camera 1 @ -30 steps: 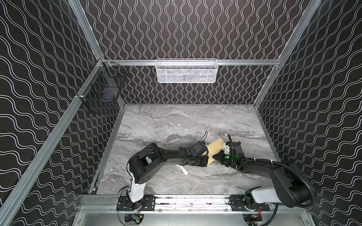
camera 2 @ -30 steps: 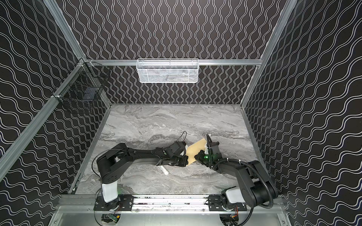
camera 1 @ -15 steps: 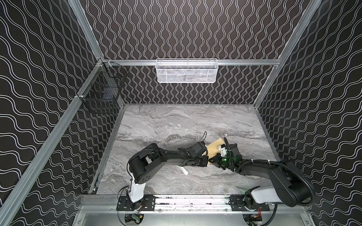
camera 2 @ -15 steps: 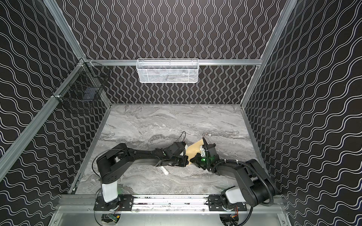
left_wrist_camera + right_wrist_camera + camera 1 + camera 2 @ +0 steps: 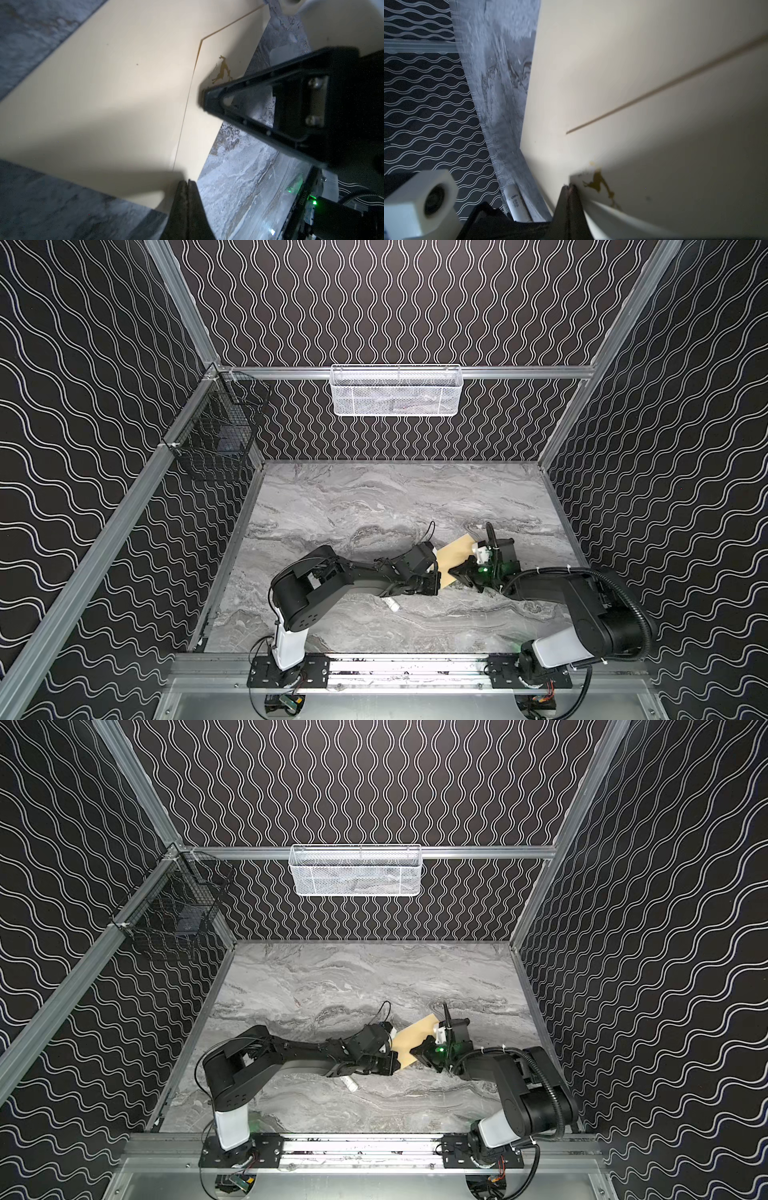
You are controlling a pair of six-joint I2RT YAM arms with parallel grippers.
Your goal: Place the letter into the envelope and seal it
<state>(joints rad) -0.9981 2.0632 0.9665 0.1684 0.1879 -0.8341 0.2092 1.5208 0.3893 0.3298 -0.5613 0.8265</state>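
Observation:
The tan envelope (image 5: 455, 560) (image 5: 415, 1042) lies flat on the marble table, between the two arms. In the left wrist view the envelope (image 5: 104, 93) shows its flap seam and a small dark-gold mark (image 5: 222, 70). My left gripper (image 5: 436, 585) (image 5: 188, 182) is shut, with its tip at the envelope's near edge. My right gripper (image 5: 454, 572) (image 5: 569, 187) is also shut. Its tip rests on the flap just beside the gold mark (image 5: 598, 180). The flap edge by that tip curls up slightly. The letter shows in no view.
A small white tube (image 5: 390, 605) (image 5: 513, 199) lies on the table under the left arm. A white mesh basket (image 5: 397, 391) hangs on the back wall and a black wire basket (image 5: 216, 439) on the left wall. Patterned walls close in the table.
My right gripper has turned a little, nearly in place. The left arm and the envelope have stayed where they were.

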